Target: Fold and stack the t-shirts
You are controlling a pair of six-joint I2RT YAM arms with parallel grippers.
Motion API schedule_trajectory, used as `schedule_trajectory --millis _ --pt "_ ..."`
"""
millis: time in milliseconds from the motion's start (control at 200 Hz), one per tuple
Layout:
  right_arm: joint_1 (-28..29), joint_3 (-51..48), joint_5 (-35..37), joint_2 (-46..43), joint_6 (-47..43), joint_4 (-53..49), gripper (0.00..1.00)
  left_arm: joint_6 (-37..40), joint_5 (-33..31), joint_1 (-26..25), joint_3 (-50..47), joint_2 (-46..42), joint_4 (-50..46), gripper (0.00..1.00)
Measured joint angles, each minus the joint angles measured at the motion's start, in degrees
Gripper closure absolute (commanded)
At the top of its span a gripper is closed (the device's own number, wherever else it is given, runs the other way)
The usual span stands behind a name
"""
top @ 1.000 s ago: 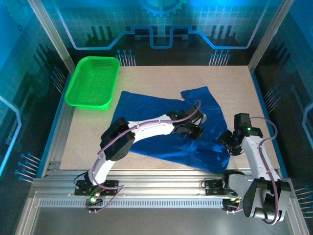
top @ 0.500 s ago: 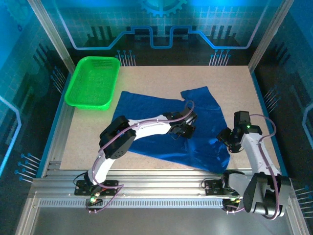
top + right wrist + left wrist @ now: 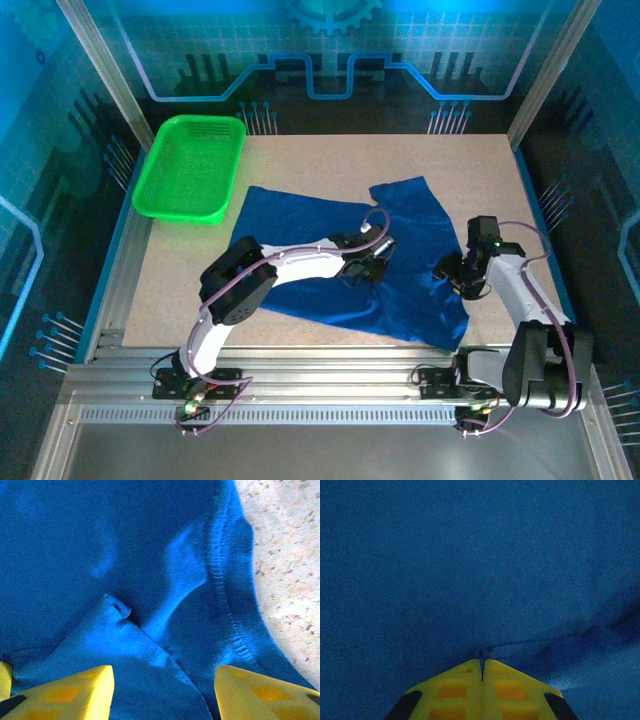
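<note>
The royal-blue t-shirt (image 3: 300,225) lies rumpled and spread across the middle of the table, its print hidden. My left gripper (image 3: 362,270) reaches over the shirt's middle. In the left wrist view the left gripper (image 3: 482,661) is shut, with a small pucker of blue t-shirt (image 3: 470,555) cloth pinched at its tips and a crease running off to the right. My right gripper (image 3: 452,272) hovers at the shirt's right edge. In the right wrist view the right gripper (image 3: 162,680) is open, its yellow fingers (image 3: 80,690) astride a folded hem of the t-shirt (image 3: 150,555).
A green plastic basket (image 3: 190,165) stands at the back left of the table. Bare speckled tabletop (image 3: 480,165) lies behind and to the right of the shirt, and it shows beside the hem as tabletop (image 3: 290,555) in the right wrist view. Metal rails frame the table.
My left gripper has drawn back to the left, pulling the shirt's middle with it. The right gripper has moved left and farther in over the shirt's right edge.
</note>
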Motion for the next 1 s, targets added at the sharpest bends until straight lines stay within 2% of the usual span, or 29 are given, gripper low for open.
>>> schedule_trajectory --millis 220,670,790,890,965,996 --pt "1.16 0.79 0.0 4.26 1.09 3.26 0.55 -0.02 0.02 -0.07 0.0 -0.02 1.6 1.0" --pt "3.78 6.4 0.0 18.05 1.99 10.05 0.64 -1.55 -0.63 -0.13 -0.94 -0.02 1.66 0.99" --pt "4.83 6.49 -0.02 20.17 2.47 10.71 0.75 -2.03 -0.66 -0.13 -0.94 -0.02 1.66 0.86" --pt "5.57 7.28 0.17 21.66 2.78 10.62 0.92 -2.69 -1.36 -0.13 -0.94 -0.04 1.53 0.65" --pt "5.86 8.2 0.28 22.08 3.23 10.75 1.0 -3.65 -2.21 -0.11 -1.25 -0.57 1.22 0.49" --pt "5.88 8.37 0.46 21.99 3.32 10.75 1.0 -4.35 -2.67 -0.11 -1.66 -1.27 0.9 0.45"
